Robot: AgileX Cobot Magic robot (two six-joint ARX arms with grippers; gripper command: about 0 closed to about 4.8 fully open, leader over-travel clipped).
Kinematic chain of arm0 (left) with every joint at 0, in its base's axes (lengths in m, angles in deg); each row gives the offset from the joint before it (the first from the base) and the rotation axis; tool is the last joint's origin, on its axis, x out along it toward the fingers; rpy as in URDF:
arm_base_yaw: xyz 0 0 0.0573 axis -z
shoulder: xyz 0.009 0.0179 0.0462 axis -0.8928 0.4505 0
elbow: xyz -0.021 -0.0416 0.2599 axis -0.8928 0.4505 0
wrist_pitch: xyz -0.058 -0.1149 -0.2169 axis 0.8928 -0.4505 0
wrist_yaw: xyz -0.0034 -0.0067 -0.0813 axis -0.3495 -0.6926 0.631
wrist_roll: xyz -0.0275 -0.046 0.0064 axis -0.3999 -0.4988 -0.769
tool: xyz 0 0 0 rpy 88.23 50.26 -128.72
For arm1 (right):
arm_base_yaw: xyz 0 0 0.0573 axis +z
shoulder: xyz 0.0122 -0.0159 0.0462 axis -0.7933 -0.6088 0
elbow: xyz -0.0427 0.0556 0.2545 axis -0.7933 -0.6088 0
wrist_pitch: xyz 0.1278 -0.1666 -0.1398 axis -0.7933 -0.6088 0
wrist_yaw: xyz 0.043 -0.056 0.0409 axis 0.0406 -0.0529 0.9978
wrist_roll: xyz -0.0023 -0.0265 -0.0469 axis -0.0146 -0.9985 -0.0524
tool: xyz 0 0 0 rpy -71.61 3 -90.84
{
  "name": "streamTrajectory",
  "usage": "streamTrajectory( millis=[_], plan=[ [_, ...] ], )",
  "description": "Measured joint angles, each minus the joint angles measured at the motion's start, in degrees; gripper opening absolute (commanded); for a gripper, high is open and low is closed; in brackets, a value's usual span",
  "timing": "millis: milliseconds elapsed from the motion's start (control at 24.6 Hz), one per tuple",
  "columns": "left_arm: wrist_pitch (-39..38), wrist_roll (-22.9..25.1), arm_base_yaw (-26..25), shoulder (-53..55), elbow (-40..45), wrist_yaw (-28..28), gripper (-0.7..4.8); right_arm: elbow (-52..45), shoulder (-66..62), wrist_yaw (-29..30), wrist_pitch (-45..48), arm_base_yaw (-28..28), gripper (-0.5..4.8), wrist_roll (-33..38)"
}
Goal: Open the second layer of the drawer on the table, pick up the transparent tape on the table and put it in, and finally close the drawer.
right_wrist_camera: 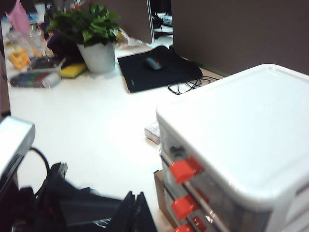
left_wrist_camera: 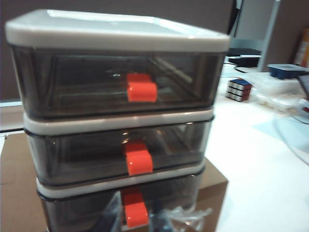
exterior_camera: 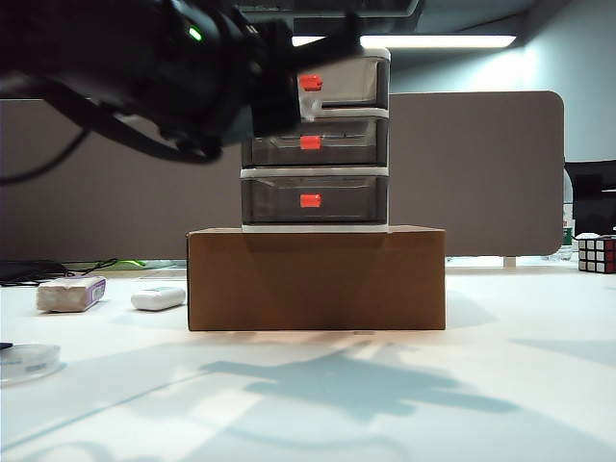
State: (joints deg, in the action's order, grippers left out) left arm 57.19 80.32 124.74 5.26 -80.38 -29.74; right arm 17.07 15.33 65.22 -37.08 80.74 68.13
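Observation:
The drawer, a white frame with three smoky tiers, stands on a brown cardboard box. All tiers look pushed in. The second layer carries a red-orange knob. My left gripper hangs in front of the drawer fronts. Its clear fingers stand a little apart, and nothing is held between them. My right gripper hovers beside and above the drawer with its dark fingers pressed together. The transparent tape lies flat on the table at the front left.
Two white oblong blocks lie left of the box. A puzzle cube sits at the far right. Left of the drawer are a potted plant and a black mat with a mouse, and behind the drawer is a grey partition.

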Motion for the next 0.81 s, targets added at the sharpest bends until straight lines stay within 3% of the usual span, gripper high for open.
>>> streamTrajectory(
  millis=[41,122,326,814],
  plan=[
    [0.7,0.0,0.0,1.2,-0.4,-1.0,1.22,1.7,-1.5,0.0,-1.3,0.0,-0.05,-1.1],
    [2.9,0.0,0.0,5.6,-2.6,-2.9,1.23,7.1,-5.6,0.0,-5.3,-0.3,-0.05,-5.0],
    [4.7,0.0,0.6,9.2,-6.1,-8.4,1.23,13.6,-10.8,-0.4,-8.3,-1.0,-0.05,-6.8],
    [4.5,0.0,0.5,10.4,-8.5,-9.2,1.27,19.0,-16.3,-0.5,-8.5,-1.8,-0.05,-8.0]
  ],
)
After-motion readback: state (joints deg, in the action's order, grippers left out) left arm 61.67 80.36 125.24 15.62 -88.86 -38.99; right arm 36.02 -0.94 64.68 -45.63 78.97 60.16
